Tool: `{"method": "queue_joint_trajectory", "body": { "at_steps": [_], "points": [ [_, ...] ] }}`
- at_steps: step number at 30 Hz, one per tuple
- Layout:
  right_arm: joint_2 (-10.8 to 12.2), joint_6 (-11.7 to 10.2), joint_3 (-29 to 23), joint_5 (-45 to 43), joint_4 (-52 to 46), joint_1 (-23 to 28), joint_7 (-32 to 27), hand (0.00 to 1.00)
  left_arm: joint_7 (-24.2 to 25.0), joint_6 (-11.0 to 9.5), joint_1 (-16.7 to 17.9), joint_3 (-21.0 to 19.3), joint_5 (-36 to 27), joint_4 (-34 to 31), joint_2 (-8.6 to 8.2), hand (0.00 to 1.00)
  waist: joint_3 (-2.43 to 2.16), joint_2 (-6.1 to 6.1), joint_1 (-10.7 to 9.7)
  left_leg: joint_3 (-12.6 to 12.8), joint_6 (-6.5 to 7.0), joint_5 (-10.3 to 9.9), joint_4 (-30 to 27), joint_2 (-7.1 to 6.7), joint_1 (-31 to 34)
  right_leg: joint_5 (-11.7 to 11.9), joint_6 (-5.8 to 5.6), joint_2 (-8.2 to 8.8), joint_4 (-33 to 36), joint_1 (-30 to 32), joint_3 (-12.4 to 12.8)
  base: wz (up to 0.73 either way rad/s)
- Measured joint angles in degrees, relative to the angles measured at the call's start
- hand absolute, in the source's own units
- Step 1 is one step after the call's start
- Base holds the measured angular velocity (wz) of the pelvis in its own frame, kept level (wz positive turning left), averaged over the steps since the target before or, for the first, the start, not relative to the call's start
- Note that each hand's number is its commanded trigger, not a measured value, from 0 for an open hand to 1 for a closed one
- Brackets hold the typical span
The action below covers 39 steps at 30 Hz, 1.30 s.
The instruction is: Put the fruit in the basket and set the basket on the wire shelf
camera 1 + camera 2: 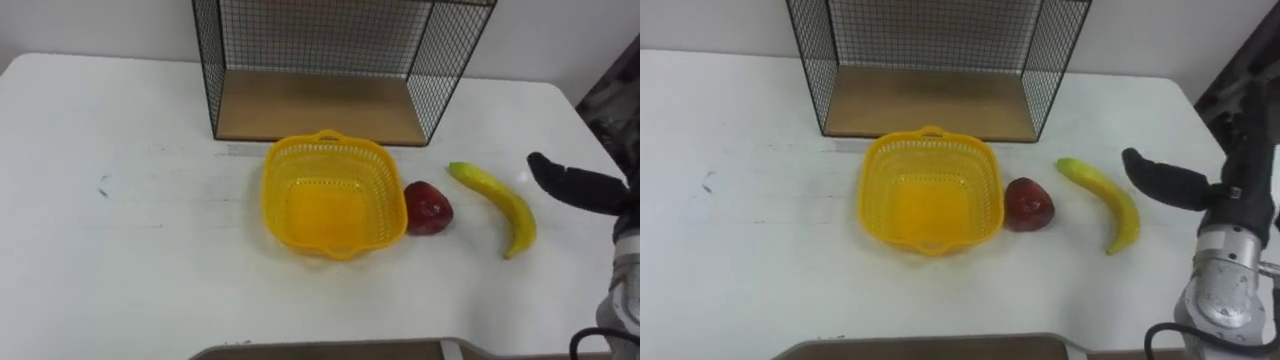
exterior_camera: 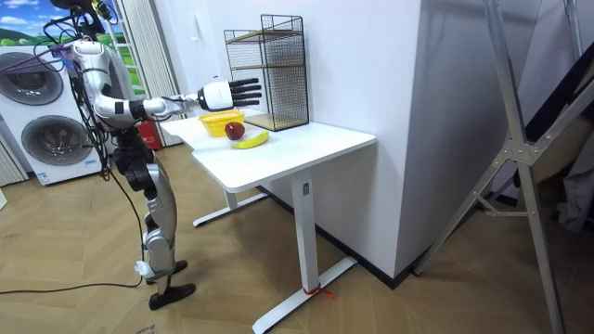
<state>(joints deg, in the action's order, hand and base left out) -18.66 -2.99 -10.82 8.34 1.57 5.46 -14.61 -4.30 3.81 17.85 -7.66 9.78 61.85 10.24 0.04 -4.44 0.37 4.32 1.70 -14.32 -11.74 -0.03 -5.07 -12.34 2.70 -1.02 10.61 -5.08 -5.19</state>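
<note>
Right robot hand [image 1: 580, 187] wide, empty, at 3 o'clock of banana [image 1: 497, 204]. Grab it mid-length, then carry toward basket [image 1: 325, 200] at 9 o'clock, clearing apple [image 1: 427, 208].

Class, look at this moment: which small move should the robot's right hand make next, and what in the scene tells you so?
Probably lower the right hand onto the banana and close round it. The hand hovers open just right of the banana, which is the nearest fruit. The yellow basket holds nothing yet, and the apple lies beside it.
</note>
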Motion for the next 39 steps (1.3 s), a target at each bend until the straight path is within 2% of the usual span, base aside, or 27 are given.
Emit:
{"method": "queue_joint_trajectory", "body": {
  "at_steps": [2,5,8,11,14,17,24,28,39],
  "points": [
    [0.0,0.0,0.7,0.0,0.3,0.0,1.6,0.0,0.0,0.0,-0.3,0.0,0.0,0.0,0.01,0.0,0.02,0.7,0.1,-0.2,-0.01,0.0,0.1,0.03,-0.1,0.0,0.0,-0.02,0.0,0.0,0.0,0.0],
    [0.0,0.6,1.2,-2.2,0.3,0.0,4.1,0.0,0.0,-0.1,-0.4,-0.1,0.0,0.0,0.03,0.0,0.04,0.84,0.1,-0.2,-0.13,0.1,0.4,0.1,-0.3,0.0,0.01,-0.1,0.0,-0.1,0.0,0.0],
    [-0.2,0.6,1.2,-4.6,0.3,0.0,5.8,0.0,0.0,-0.1,-0.6,-0.1,1.0,0.0,0.03,0.0,0.17,0.49,0.2,-0.3,-0.19,0.1,0.4,0.15,-0.3,0.0,0.02,-0.13,0.0,-0.1,-0.2,0.0],
    [-0.4,0.6,1.2,-6.1,0.3,0.0,7.1,0.0,0.0,-0.1,-0.8,-0.1,2.4,0.0,0.05,0.0,0.44,-0.58,0.5,-0.3,-0.2,0.1,0.3,0.14,-0.1,0.0,0.06,-0.12,0.0,0.0,-0.3,0.0],
    [-1.2,0.6,1.8,-7.2,0.3,0.0,8.5,0.0,0.0,-0.1,-0.9,-0.1,3.2,0.0,0.07,0.0,0.18,-1.29,1.0,-0.4,-0.19,0.1,0.0,0.07,0.3,0.1,0.09,-0.06,0.0,0.2,-0.2,0.0],
    [-1.7,0.6,2.4,-9.0,0.3,0.0,10.1,0.0,0.0,-0.1,-1.3,-0.1,3.7,0.0,0.29,0.0,0.09,-1.4,1.4,-0.6,-0.19,0.1,0.0,0.06,0.4,0.1,0.08,-0.06,0.0,0.1,-0.4,0.02],
    [-1.7,0.6,2.7,-11.1,0.3,-0.1,12.4,0.0,0.0,-0.1,-2.0,-0.1,3.8,0.1,0.3,0.0,0.26,-0.74,1.5,-1.2,-0.19,0.1,0.0,0.05,0.4,0.1,0.09,-0.04,0.0,0.0,-0.9,0.04],
    [-1.7,0.6,2.8,-12.4,0.3,-0.2,13.8,0.0,0.0,-0.1,-2.0,0.0,4.5,0.1,0.3,0.0,0.51,-0.28,1.5,-1.2,-0.2,0.1,0.0,0.05,0.4,0.1,0.09,-0.07,0.0,-0.4,-0.9,0.0],
    [-1.7,0.6,2.9,-15.7,0.3,-1.0,16.6,0.0,0.0,-0.2,-2.1,0.1,5.7,0.1,0.37,0.0,0.34,-0.59,1.5,-1.2,-0.2,0.1,0.0,0.05,0.3,0.1,0.09,-0.06,0.0,-0.7,-1.1,0.0]
  ]
}}
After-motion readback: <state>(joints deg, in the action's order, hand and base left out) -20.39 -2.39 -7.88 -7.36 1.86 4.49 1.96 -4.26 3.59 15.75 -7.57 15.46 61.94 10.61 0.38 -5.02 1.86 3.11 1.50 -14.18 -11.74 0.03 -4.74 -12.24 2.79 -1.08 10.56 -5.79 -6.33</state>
